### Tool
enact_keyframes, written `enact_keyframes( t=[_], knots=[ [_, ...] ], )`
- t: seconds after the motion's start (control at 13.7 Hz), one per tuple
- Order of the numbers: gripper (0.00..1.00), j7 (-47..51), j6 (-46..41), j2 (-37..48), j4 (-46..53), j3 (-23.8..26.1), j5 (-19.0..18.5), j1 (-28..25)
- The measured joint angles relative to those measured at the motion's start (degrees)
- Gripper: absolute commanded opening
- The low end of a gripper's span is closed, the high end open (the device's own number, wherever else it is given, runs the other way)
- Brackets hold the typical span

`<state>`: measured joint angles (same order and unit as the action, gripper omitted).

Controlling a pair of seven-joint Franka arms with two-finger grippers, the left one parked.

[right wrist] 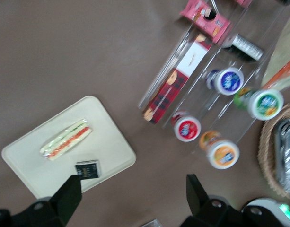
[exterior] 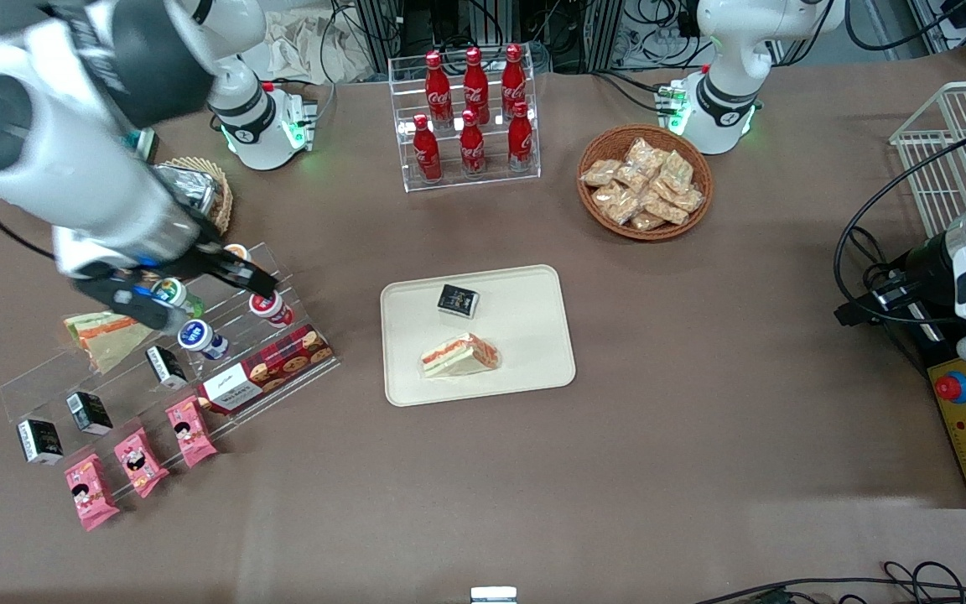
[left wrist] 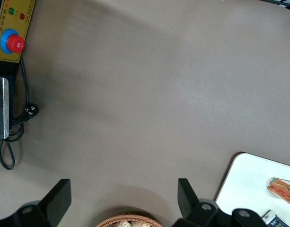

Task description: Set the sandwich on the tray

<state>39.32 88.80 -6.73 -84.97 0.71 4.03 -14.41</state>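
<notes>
One sandwich on tray, arm off at the display rack

One sandwich (exterior: pixel 459 356) lay flat on the tray (exterior: pixel 533 294) at mid-counter, cut edge with its orange-red and white stripes facing the front camera, clear of the rim; placement looked done. It sat nearer the front camera than a small black packet (exterior: pixel 458 300) on the same tray, the two apart. Gripper (exterior: pixel 252 281) hung above the tiered clear rack (exterior: pixel 72 377) toward the working arm's end of the counter, well apart from the tray. Jaws stood wide and held nothing. Arm reached down at a slant over the yogurt cups (exterior: pixel 272 309), still moving, clear of the load.
</notes>
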Motion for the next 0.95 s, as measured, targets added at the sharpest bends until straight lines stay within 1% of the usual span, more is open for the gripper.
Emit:
enact_keyframes(
  t=[0.15,0.29,0.44,0.58,0.95],
  knots=[
    [0.98,-10.7,1.1,2.7,-3.1,-0.1,-0.1,5.3],
    [0.98,-19.6,2.1,3.1,-4.2,-0.2,-0.3,10.7],
    [0.98,-23.9,3.2,3.0,-4.6,-0.2,-0.8,14.6],
    [0.98,-26.1,5.0,3.0,-4.6,-0.2,-3.2,15.7],
    [0.98,-31.6,5.9,3.1,-4.3,-0.1,-4.4,15.7]
  ],
)
